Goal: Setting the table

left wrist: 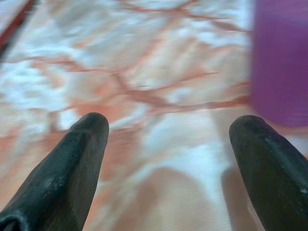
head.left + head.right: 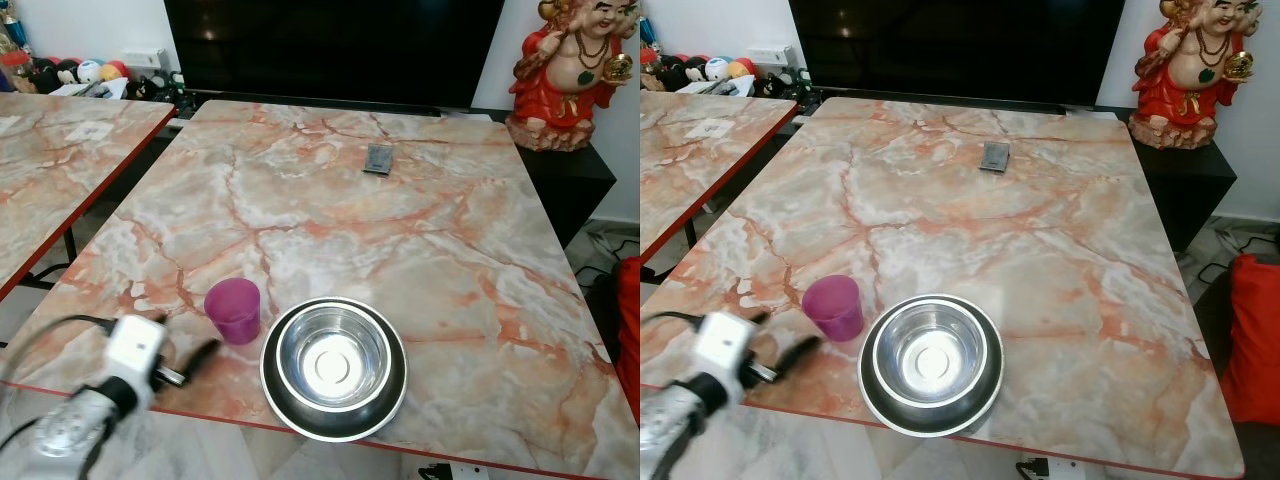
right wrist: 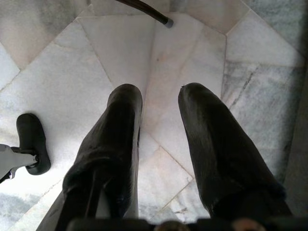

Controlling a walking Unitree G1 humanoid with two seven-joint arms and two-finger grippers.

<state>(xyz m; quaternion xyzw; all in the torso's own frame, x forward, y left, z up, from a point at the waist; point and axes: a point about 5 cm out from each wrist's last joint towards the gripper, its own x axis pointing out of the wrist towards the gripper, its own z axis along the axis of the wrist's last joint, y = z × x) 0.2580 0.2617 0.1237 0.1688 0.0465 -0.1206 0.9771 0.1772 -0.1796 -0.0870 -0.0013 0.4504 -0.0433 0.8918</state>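
Left gripper (image 2: pixel 200 358) hovers spread and empty beside the cup (image 2: pixel 233 310); I judge placement done, next clearing away without knocking it.

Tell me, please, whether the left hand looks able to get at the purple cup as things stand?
Probably yes. The left hand is open over the table just beside the purple cup, with bare marble between them; the metal bowl stands on the cup's far side.
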